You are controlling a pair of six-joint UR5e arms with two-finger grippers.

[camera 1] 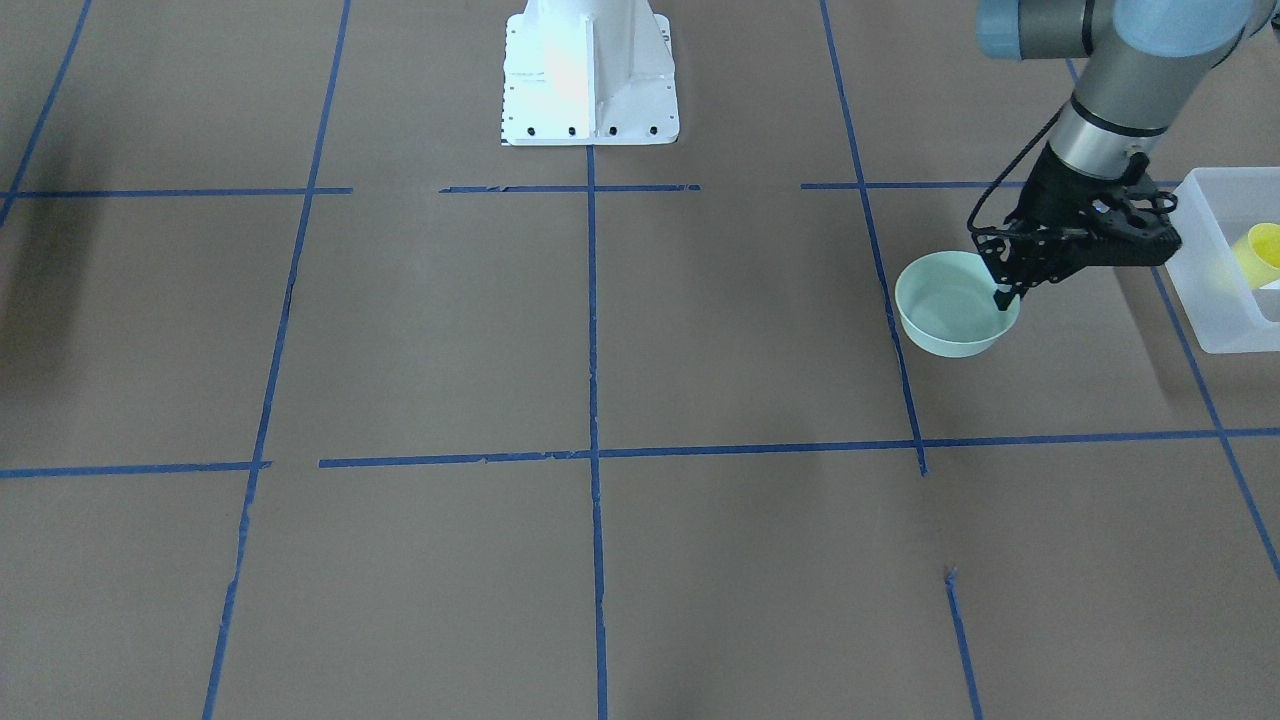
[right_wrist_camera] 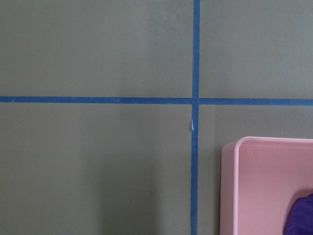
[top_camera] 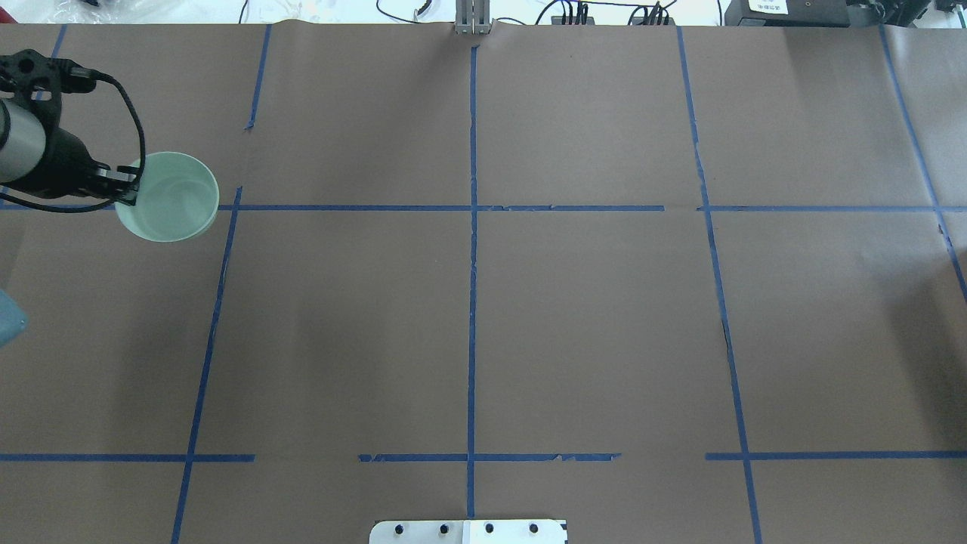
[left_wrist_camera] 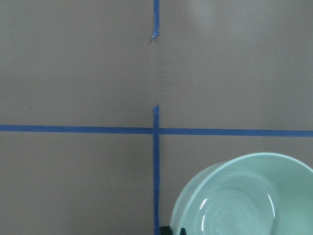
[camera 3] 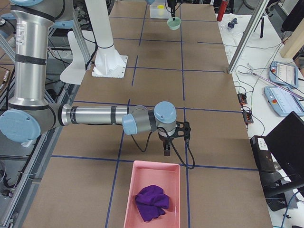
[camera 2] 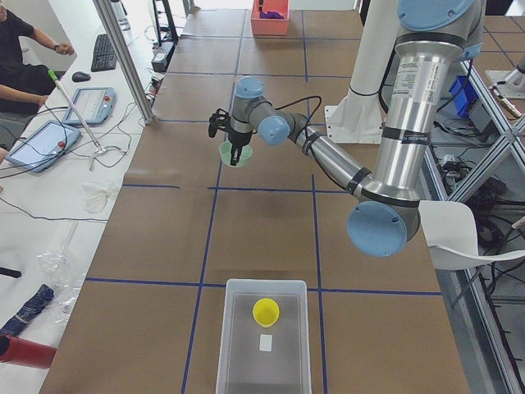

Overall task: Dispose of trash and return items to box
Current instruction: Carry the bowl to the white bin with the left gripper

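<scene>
My left gripper (camera 1: 1005, 295) is shut on the rim of the pale mint-green bowl (camera 1: 950, 320), on the bowl's side that faces the box. The bowl also shows in the overhead view (top_camera: 170, 198), beside the gripper (top_camera: 128, 195), and in the left wrist view (left_wrist_camera: 249, 196). The bowl is held clear of the table. The frosted-white box (camera 1: 1215, 300) stands just past the gripper at the table's left end, with the yellow cup (camera 1: 1262, 255) standing inside it. My right gripper (camera 3: 167, 151) hangs near the pink tray; I cannot tell if it is open or shut.
A pink tray (camera 3: 130, 199) with a purple cloth (camera 3: 151, 202) sits at the table's right end, also in the right wrist view (right_wrist_camera: 230, 186). The white robot base (camera 1: 590, 75) stands mid-table. Blue tape lines cross the brown table cover.
</scene>
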